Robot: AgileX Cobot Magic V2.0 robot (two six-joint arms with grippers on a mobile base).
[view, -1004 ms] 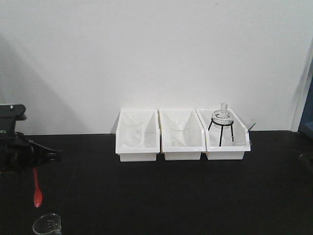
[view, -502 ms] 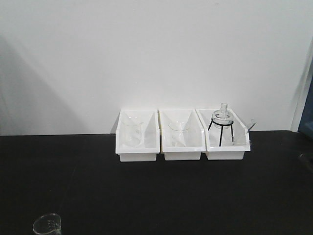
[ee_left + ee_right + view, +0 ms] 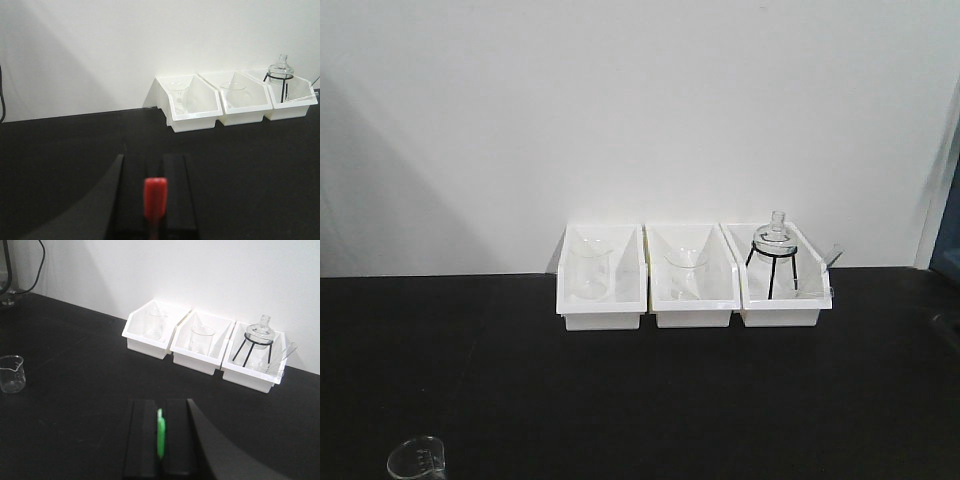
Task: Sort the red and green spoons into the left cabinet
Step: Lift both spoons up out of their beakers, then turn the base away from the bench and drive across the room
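Note:
In the left wrist view, my left gripper (image 3: 154,165) is shut on the red spoon (image 3: 155,195), whose end stands up between the two black fingers (image 3: 131,200). It hangs above the black table. In the right wrist view, my right gripper (image 3: 160,405) is shut on the green spoon (image 3: 160,435), seen edge-on as a thin strip between the pads. Neither gripper nor either spoon shows in the front view. The left cabinet is out of view.
Three white bins (image 3: 602,312) stand in a row against the back wall. The first two hold glass beakers (image 3: 586,272) and the right one holds a flask on a black stand (image 3: 776,250). A small glass beaker (image 3: 416,460) sits at the table's front left.
A second ago my left arm with the red spoon hanging from it was at the left edge of the front view. It has since moved out of that view.

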